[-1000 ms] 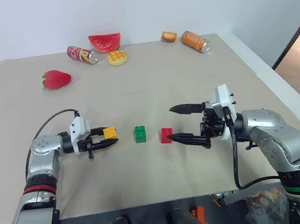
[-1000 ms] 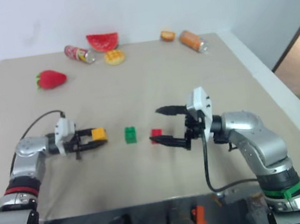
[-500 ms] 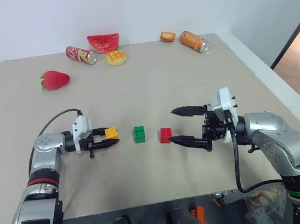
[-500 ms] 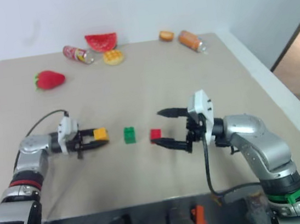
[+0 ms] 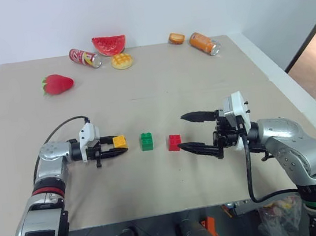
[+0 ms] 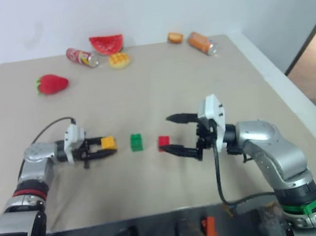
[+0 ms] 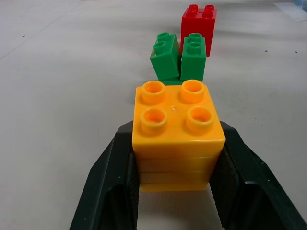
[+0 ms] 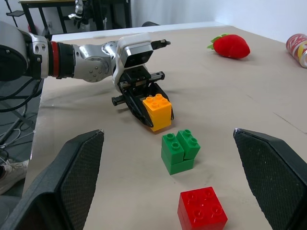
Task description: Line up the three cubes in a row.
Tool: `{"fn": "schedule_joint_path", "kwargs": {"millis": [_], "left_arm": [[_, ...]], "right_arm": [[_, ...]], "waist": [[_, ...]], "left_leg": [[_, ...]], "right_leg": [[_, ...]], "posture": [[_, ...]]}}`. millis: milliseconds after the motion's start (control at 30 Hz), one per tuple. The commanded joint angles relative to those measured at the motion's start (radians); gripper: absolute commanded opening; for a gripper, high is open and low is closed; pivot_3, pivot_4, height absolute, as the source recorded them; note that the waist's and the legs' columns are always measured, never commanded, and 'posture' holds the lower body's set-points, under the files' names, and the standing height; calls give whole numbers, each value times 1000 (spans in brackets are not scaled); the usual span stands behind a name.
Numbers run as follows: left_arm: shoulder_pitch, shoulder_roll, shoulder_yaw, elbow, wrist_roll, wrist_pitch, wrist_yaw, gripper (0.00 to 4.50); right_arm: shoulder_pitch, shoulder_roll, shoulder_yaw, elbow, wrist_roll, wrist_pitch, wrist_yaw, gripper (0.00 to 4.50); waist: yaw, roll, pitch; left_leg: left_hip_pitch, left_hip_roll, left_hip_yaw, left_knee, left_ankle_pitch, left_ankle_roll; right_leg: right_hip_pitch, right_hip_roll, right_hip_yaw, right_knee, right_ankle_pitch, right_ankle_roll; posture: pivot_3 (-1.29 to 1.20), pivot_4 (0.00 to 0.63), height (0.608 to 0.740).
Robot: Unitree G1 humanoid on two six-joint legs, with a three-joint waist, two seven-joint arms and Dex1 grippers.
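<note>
**Yellow cube in your left gripper, two cubes on the table**

Your left gripper (image 5: 117,146) is clamped on the yellow-orange cube (image 5: 119,141), low over the table (image 5: 161,94). At its 3 o'clock sit the green cube (image 5: 146,141), then the red cube (image 5: 174,142), apart from each other. Your right gripper (image 5: 192,131) stands wide open and empty, just beside the red cube's 3 o'clock.

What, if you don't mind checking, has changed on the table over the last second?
The left gripper, shut on the yellow-orange cube, has carried it slightly toward the green cube. Nothing was grasped or released. The green cube, the red cube and the open right gripper stayed put.
</note>
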Motion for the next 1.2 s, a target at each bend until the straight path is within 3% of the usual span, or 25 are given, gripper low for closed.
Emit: {"fn": "schedule_joint_path", "kwargs": {"millis": [33, 100, 167, 367, 600, 867, 1133, 1200], "left_arm": [[-15, 13, 13, 14, 2, 13, -3, 1358], [-18, 18, 14, 25, 7, 10, -2, 1358], [-25, 23, 17, 42, 9, 16, -4, 2371], [-34, 18, 32, 54, 5, -23, 20, 4451], [-3, 43, 37, 3, -9, -23, -1, 4451], [115, 128, 62, -239, -84, 108, -57, 4451], [158, 224, 206, -295, -123, 138, 141, 4451], [200, 242, 293, -338, -157, 364, 364, 4451]], "right_arm": [[-10, -11, -27, -28, 9, -13, 5, 4500], [-11, -12, -28, -27, 10, -13, 6, 4500], [-15, -10, -26, -24, 8, -13, 6, 4500], [-26, -5, -22, -14, 6, -16, 7, 4500], [-47, 1, -17, 4, 7, -19, 15, 4500], [-72, 2, -24, 21, 14, -20, 29, 4500], [-71, 22, -19, 27, -4, -36, 10, 4500], [-74, 62, -37, 106, -66, -95, -69, 4500]], "waist": [[0, 0, 0], [0, 0, 0], [0, 0, 0], [0, 0, 0], [-1, 0, 0], [-1, 0, 0], [-1, 0, 0], [-2, 0, 0]], "left_leg": [[0, 0, 0, 0, 0, 0], [0, 0, 0, 0, 0, 0], [0, 0, 0, 0, 0, 0], [0, 0, 0, 0, 0, 0], [0, 0, 0, 0, 0, 0], [0, 0, 0, 0, 0, 0], [0, 1, 0, 0, 0, 0], [1, 1, 1, 0, 0, 0]], "right_leg": [[0, 0, 0, 0, 0, 0], [0, 0, 0, 0, 0, 0], [0, 0, 0, 0, 0, 0], [0, 0, 0, 0, 0, 0], [0, 0, 0, 0, 0, 0], [0, 0, 0, 0, 0, 0], [0, 0, 0, 0, 0, -1], [0, 0, 0, 0, 0, -1]], "posture": [[0, 150, 740], [0, 150, 740], [0, 150, 740], [0, 150, 740], [0, 150, 740], [0, 150, 740], [0, 150, 740], [0, 150, 740]]}}
